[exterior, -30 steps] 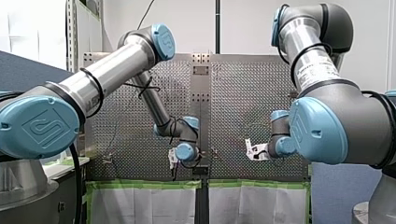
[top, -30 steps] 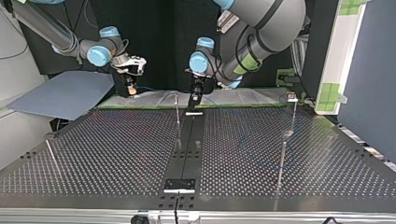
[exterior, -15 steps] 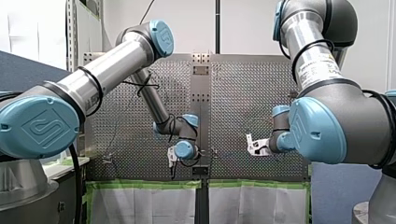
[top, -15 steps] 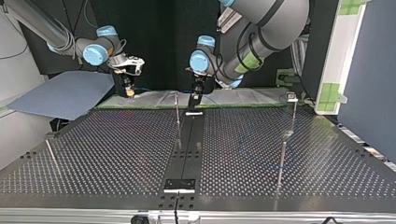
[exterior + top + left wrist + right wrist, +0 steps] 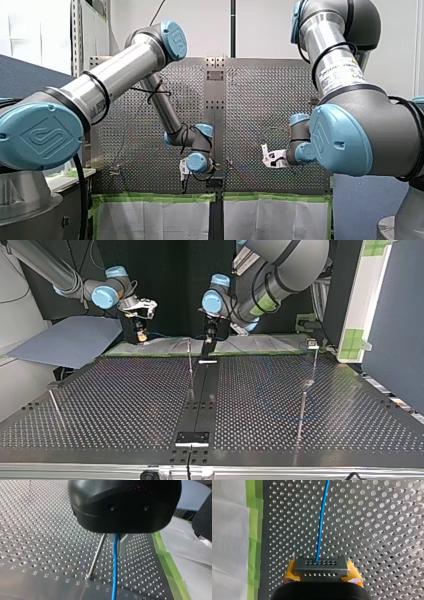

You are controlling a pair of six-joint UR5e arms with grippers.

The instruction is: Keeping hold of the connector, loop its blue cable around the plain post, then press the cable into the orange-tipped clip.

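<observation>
Perforated metal table (image 5: pixel 125 405), slim upright posts (image 5: pixel 190 365), black centre strip (image 5: pixel 210 407)

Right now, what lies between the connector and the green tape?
Beside the connector, a yellow pad of my right gripper, then bare perforated table to the green tape: right wrist view.

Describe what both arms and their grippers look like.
Both my left arm and my right arm are silver tubes with grey joints, light-blue caps bearing an embossed logo, and black cables strapped along them. Printed lettering marks the right tube. On my left gripper the housing is rounded and black, with metal fingers; my right gripper has a black body and yellow pads.
</observation>
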